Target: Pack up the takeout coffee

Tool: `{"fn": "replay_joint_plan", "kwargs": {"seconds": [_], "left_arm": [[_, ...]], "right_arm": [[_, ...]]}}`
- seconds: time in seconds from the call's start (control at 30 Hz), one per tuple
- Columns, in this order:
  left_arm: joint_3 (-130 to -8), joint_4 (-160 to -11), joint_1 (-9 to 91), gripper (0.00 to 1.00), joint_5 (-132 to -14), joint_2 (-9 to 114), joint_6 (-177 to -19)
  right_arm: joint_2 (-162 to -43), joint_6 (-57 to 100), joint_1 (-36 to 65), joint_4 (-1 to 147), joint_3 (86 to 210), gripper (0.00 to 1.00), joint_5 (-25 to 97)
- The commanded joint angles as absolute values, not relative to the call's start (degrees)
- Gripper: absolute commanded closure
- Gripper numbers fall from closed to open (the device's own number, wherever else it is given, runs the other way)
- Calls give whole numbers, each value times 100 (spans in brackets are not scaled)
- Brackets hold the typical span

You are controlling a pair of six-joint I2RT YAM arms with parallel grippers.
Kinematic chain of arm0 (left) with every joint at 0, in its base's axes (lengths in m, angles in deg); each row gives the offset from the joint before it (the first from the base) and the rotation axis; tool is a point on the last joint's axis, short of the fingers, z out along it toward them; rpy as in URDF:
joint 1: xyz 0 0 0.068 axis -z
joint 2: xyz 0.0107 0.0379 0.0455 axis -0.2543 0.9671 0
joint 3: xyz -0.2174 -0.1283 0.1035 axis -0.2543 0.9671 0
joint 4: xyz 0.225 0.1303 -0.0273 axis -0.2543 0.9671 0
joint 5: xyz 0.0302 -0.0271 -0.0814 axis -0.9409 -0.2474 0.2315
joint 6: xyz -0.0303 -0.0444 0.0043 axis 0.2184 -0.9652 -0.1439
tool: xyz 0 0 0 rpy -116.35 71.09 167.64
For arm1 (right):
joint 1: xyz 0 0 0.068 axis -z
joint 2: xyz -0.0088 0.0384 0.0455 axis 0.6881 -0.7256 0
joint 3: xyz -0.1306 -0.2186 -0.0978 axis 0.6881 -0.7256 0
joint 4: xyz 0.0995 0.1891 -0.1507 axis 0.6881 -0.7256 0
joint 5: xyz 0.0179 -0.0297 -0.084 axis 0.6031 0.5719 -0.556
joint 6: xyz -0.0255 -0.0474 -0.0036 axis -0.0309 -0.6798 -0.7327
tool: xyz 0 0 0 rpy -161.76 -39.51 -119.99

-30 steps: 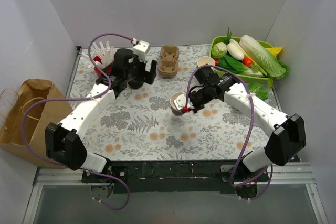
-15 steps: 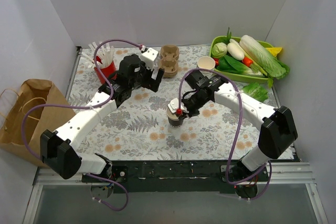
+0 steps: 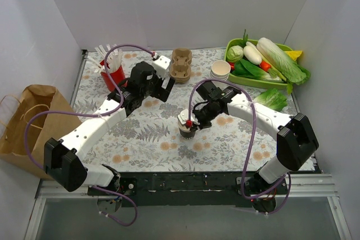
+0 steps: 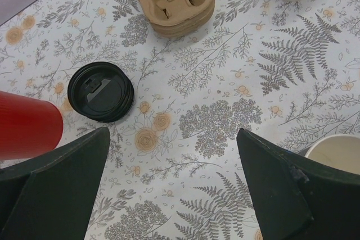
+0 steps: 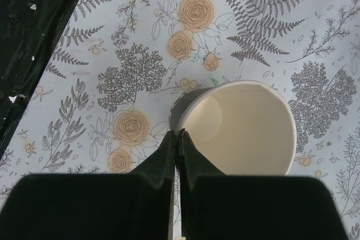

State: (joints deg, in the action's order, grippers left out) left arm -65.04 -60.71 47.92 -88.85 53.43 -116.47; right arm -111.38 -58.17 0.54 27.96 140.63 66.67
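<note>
**Paper cup** (image 5: pixel 239 130): white, lidless, nothing seen inside. It is held upright near the middle of the floral table cover (image 3: pixel 146 139), towards the near side. Whether its base rests on the cover cannot be told.

**Right gripper** (image 5: pixel 178 136): the fingers are pinched together on the cup's rim, with the wall caught between them.

**Black lid** (image 4: pixel 101 91): round, lying flat at the top of a stack of lids on the cover, well apart from the cup. It is seen below the left wrist, near the red cup (image 3: pixel 113 75).

**Pulp carrier** (image 3: pixel 181 64): tan, two wells, stacked on others like it at the far edge of the cover. Nothing is seated in it.

**Left gripper** (image 4: pixel 173 133): the fingers are spread wide with nothing between them. It is poised above the cover between the lid and the held cup.

**Other items:**
- White straws (image 3: pixel 109 57) are standing in the red cup.
- Further white cups (image 3: pixel 220 69) are stacked just right of the carrier.
- A green tray (image 3: pixel 232 43) of vegetables (image 3: pixel 275 57) is set at the far right corner.
- A leafy green (image 3: pixel 273 99) lies beside the tray.
- A brown paper bag (image 3: pixel 25 119) is placed off the table's left edge.
</note>
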Motion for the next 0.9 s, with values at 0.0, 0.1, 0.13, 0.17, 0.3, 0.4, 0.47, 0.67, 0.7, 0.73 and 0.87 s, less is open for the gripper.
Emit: {"fn": "replay_joint_plan", "kwargs": {"seconds": [0.0,0.1,0.13,0.17,0.3,0.4,0.47,0.67,0.7,0.73,0.87], "left_arm": [[-6387,-6029,4830,2,-9098,5250,-11574],[-6334,-6065,4830,2,-9204,5259,-11486],[-6334,-6047,4830,2,-9143,5259,-11425],[-6325,-6012,4830,2,-9108,5268,-11407],[-6527,-5697,4830,2,-8722,5347,-11389],[-6729,-5302,4822,2,-8449,5575,-11345],[-7010,-4976,4822,2,-8317,5794,-11310],[-8053,-4053,4244,14,-7764,6761,-11345],[-8353,-3695,4094,17,-7528,6997,-11345],[-8643,-3509,3927,21,-7369,7417,-11319],[-9882,-3041,3355,25,-7043,8290,-10898]], "right_arm": [[-11105,-5800,6,2905,14232,94,6702],[-11105,-5861,6,2896,14250,71,6614],[-11035,-5870,6,2922,14224,55,6588],[-10991,-5861,15,2957,14250,52,6544],[-10649,-5949,225,2633,14513,42,6455],[-10412,-5976,514,2248,14811,41,6420],[-10288,-5853,743,2184,14874,41,6446],[-9989,-3995,1605,3334,14602,39,6420],[-10024,-3789,1745,3405,14619,38,6438],[-10041,-3596,1798,3458,14680,36,6455],[-10059,-3015,1939,3493,14769,18,6236]]}}
